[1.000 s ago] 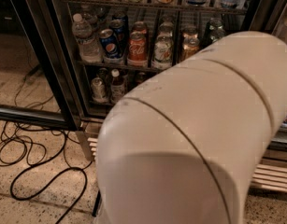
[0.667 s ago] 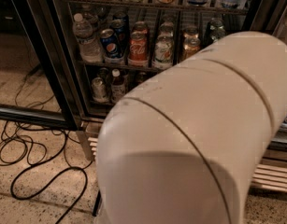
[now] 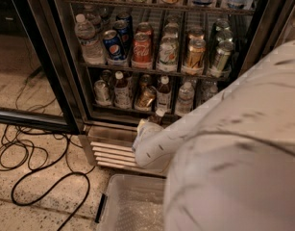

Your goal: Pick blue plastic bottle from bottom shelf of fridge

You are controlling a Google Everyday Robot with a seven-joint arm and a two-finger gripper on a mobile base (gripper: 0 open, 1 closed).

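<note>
The fridge point(image 3: 65, 81) stands open with its wire racks in view. The bottom shelf point(image 3: 137, 109) holds a row of small bottles and cans. My white arm reaches down from the right to the shelf's front edge. The gripper point(image 3: 153, 123) is at the end of it, just in front of the shelf's middle. The blue plastic bottle point(image 3: 159, 115), with its white cap and dark neck, sticks up out of the gripper, lower and nearer than the row on the shelf. Its body is hidden by the gripper.
The rack above holds cans point(image 3: 142, 49) and a clear water bottle point(image 3: 89, 40). The ribbed steel base point(image 3: 111, 150) lies under the shelf. A clear plastic bin point(image 3: 132, 206) sits on the floor in front. Black cables point(image 3: 31, 162) loop on the floor to the left.
The arm, which filled the lower right of the view, now stretches down to the bottom shelf. The bottle now shows at the gripper.
</note>
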